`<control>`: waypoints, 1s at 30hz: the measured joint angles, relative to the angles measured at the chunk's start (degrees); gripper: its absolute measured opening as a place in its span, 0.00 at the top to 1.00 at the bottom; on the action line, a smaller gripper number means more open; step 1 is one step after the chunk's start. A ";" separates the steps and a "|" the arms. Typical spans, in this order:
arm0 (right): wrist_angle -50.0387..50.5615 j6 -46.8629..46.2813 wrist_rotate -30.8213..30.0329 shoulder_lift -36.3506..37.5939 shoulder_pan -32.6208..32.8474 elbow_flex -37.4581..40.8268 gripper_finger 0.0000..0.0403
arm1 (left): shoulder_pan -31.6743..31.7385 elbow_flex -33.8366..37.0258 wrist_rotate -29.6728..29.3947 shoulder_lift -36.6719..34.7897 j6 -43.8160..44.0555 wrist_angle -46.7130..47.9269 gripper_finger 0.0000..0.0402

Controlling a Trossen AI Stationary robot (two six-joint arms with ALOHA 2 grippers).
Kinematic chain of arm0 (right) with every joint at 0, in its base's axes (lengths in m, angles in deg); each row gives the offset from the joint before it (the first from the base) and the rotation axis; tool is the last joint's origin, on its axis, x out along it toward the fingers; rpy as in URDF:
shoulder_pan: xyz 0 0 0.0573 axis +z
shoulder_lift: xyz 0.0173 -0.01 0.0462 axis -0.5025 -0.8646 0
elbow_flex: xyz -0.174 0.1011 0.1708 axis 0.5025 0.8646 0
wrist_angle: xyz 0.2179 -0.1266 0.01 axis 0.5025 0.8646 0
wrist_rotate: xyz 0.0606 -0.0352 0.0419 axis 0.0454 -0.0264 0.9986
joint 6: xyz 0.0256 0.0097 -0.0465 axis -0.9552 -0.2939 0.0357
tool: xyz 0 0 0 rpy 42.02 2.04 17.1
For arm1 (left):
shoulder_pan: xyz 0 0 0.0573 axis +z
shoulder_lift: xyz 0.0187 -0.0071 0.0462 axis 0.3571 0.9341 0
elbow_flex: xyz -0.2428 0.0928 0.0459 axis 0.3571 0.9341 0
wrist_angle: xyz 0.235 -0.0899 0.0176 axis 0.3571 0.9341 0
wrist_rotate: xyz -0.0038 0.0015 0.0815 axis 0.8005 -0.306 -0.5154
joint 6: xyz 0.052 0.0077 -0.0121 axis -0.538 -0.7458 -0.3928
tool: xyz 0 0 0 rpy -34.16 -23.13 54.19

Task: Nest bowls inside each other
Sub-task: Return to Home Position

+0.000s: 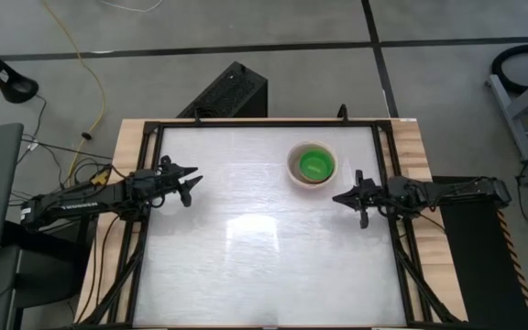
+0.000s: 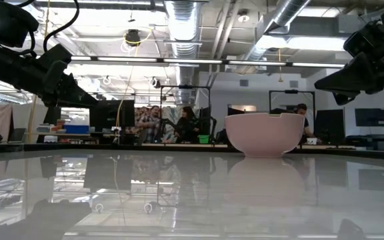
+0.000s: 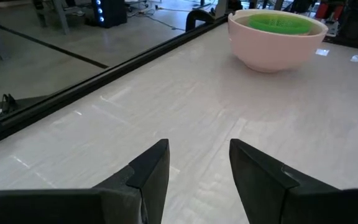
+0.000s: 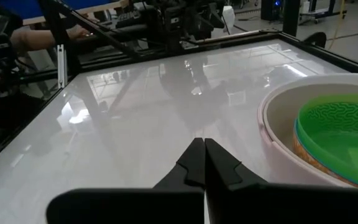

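Bowls sit nested in 1 stack on the white table [image 1: 246,266], in its right half and toward the far edge in the high view. Pale pink bowl [image 1: 292,172] is the outer one, upright, base flat on the surface. Bright green bowl [image 1: 314,165] sits inside it, topmost, with its patterned inside facing up. In the right wrist view a thin brownish rim [image 4: 304,155] shows between green and pink; which bowl it belongs to cannot be told. No other bowl is visible as a separate item. In the low view only the pink wall shows, with 2 small notches in the rim.

Left gripper [image 1: 192,186] hangs over the left-middle of the table, well apart from the stack, its 2 fingers spread with a clear gap and nothing between them. It points toward the stack.

Right gripper [image 1: 339,196] is near the right edge, near the stack but not touching it. Its 2 fingers are pressed together tip to tip, holding nothing. Pink bowl's rim lies just beside the fingers in the right wrist view.

Both grippers are raised off the surface in the low view. A black frame [image 1: 388,156] borders the table. A few people [image 2: 153,123] sit at desks far behind in the low view.
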 joint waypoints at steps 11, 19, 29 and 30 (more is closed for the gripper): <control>0.02 0.00 -0.06 0.00 -0.01 0.02 0.91 | 0.00 0.00 0.00 0.00 0.00 0.00 0.61; 0.04 0.00 -0.07 0.00 0.01 0.02 0.91 | 0.00 0.00 0.00 0.00 -0.01 0.00 0.61; 0.04 0.00 -0.07 0.00 0.01 0.04 0.91 | 0.00 -0.01 0.00 0.00 0.00 0.00 0.61; 0.04 0.00 -0.07 0.01 0.00 0.04 0.91 | 0.00 0.00 0.00 0.00 -0.02 0.00 0.61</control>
